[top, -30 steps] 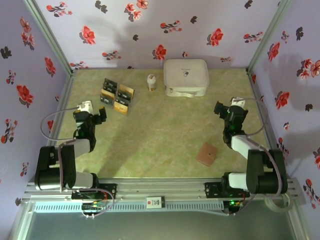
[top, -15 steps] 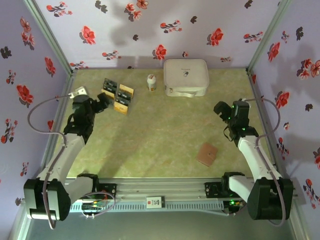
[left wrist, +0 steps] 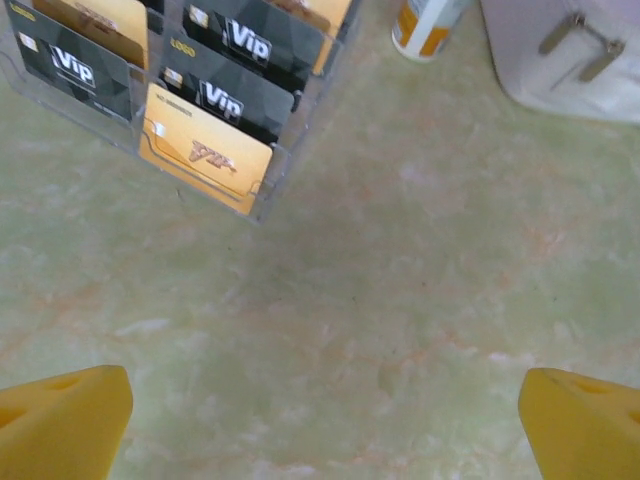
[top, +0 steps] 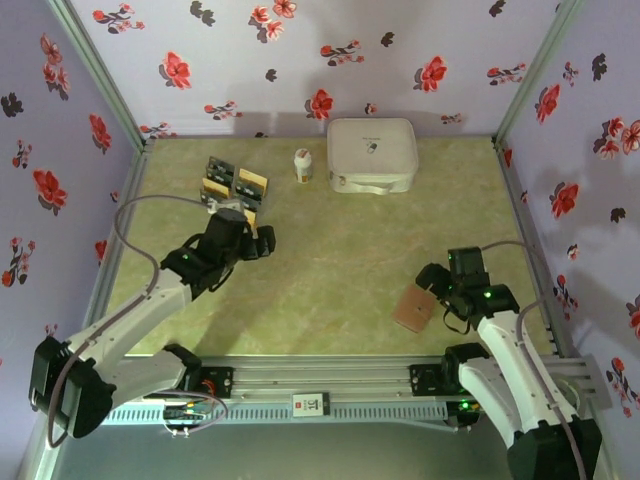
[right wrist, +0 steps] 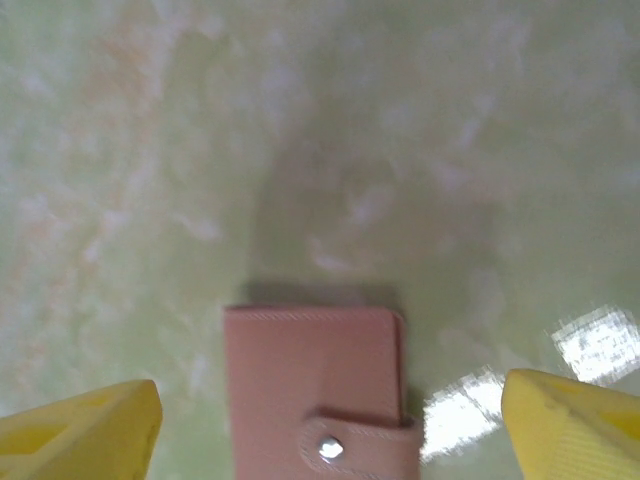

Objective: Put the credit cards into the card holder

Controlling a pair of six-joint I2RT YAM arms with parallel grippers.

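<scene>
Setting: a green marbled table [top: 340,250] boxed in by lilac walls printed with red and black flowers.
Credit cards [top: 232,190]: at the far left of the table, standing in the tiers of a clear stand [left wrist: 270,190], black ones and gold ones mixed.
Card holder [top: 412,310]: flat on the table at the near right, closed, its snap tab fastened.
Nearer arm: the left one for the cards, the right one for the holder.
Left gripper [top: 262,243]: spread wide with nothing in it. It is reached out well above the table, just short of the stand's near corner.
Cards from the left gripper: ahead and off to the left, long edges running across its wrist view at a slight slant.
Right gripper [top: 430,280]: jaws apart and empty, tipped down over the holder, with one yellow finger [right wrist: 75,430] on either side of it.
Holder from the right gripper: almost directly below, snap end nearest the fingers.
Judgement: the holder must be unsnapped before any card goes in.
</scene>
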